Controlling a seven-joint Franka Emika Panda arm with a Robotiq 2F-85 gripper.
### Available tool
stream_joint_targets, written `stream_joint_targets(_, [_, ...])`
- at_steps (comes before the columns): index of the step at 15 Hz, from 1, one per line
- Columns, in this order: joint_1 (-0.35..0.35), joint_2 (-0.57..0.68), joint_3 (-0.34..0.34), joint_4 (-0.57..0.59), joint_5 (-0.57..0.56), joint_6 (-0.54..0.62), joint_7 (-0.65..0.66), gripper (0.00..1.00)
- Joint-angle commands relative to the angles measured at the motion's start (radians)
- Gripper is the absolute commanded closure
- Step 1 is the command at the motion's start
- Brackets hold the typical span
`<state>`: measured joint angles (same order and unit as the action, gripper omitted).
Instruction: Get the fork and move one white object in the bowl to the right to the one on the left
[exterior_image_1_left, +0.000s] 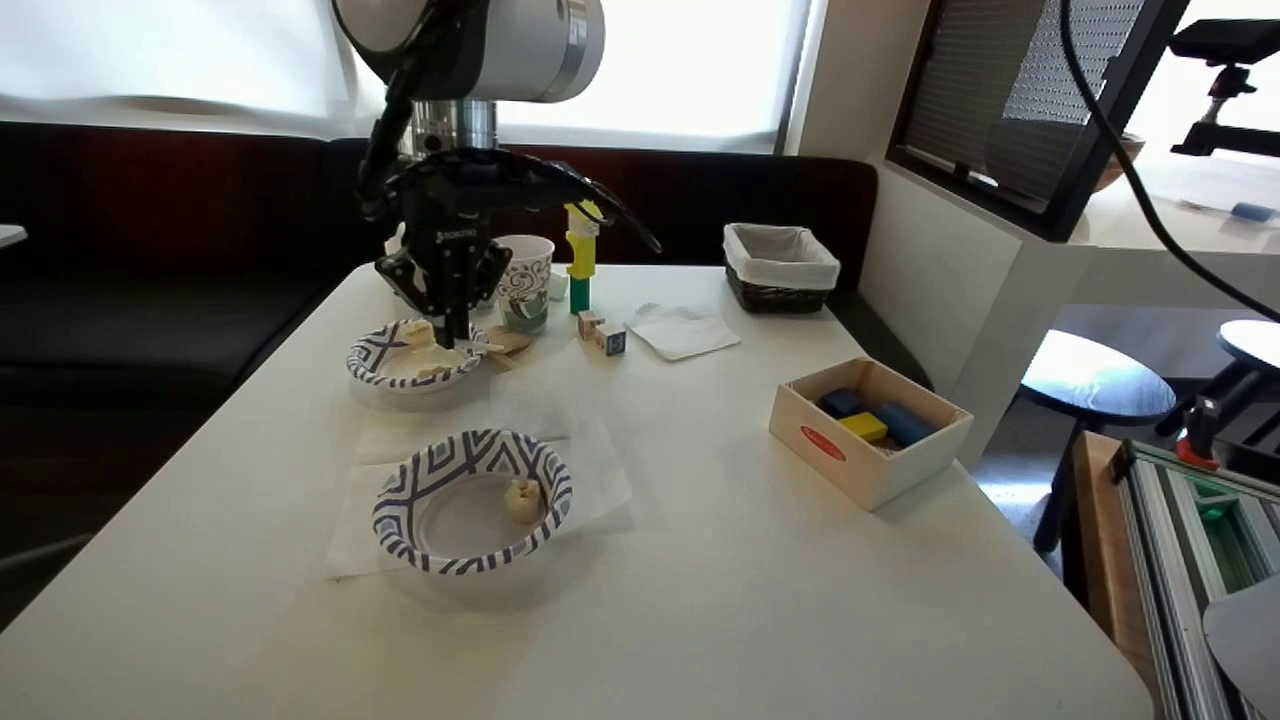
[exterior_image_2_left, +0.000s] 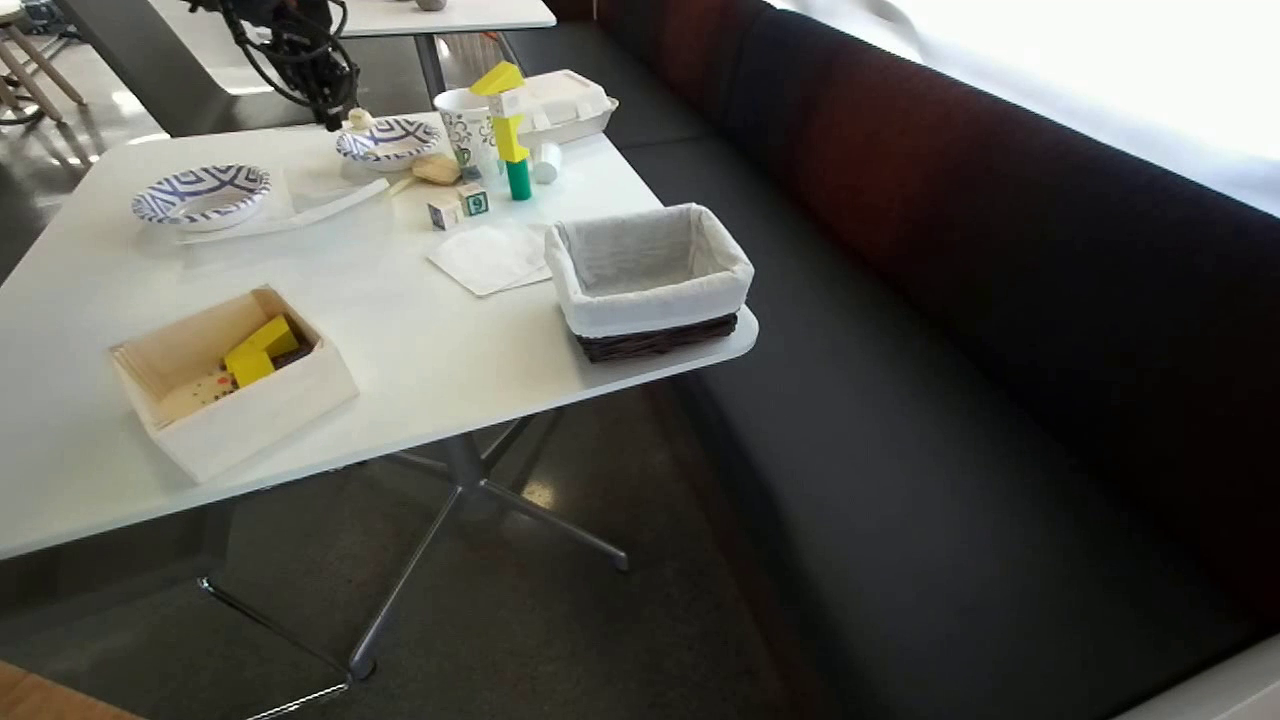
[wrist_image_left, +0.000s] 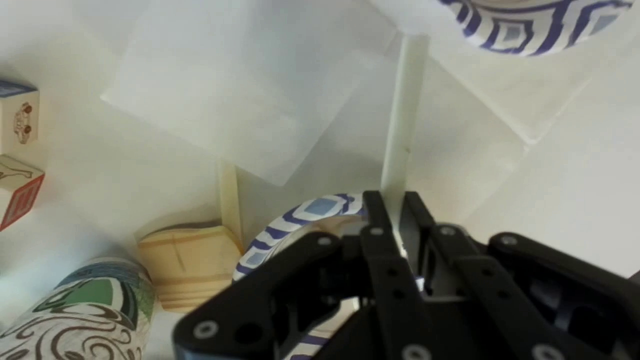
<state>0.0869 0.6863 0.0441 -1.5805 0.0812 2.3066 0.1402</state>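
My gripper (exterior_image_1_left: 454, 338) is shut on the white fork (wrist_image_left: 404, 110) over the far blue-patterned bowl (exterior_image_1_left: 366, 371). In the wrist view the fork's handle sticks out past the fingertips (wrist_image_left: 392, 199); its tines are hidden. In an exterior view a short piece of the fork (exterior_image_1_left: 482, 346) shows beside the fingers. The far bowl holds several whitish pieces (exterior_image_1_left: 428, 372). A whitish lump (exterior_image_2_left: 360, 118) shows beside the fingertips above that bowl; I cannot tell whether it is on the fork. The near bowl (exterior_image_1_left: 400, 515) has one white object (exterior_image_1_left: 522, 499) at its side.
A patterned paper cup (exterior_image_1_left: 525, 285), a yellow and green block tower (exterior_image_1_left: 581, 255), letter blocks (exterior_image_1_left: 610, 340) and a wooden piece (wrist_image_left: 192, 265) stand close to the far bowl. Napkins (exterior_image_1_left: 685, 330), a lined basket (exterior_image_1_left: 781, 262) and a wooden box (exterior_image_1_left: 825, 445) lie farther off.
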Motion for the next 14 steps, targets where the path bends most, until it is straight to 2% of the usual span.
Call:
stream_joint_targets(1, [0.007,-0.117,0.026,-0.155,-0.027,-0.019,-0.092,0.97])
stream_joint_targets(9, [-0.012,-0.249,0.104,-0.355,-0.035,-0.041,-0.384,0.97])
stream_joint_targets(14, [-0.029,-0.293,0.148,-0.425,-0.017,-0.091,-0.559,0.97])
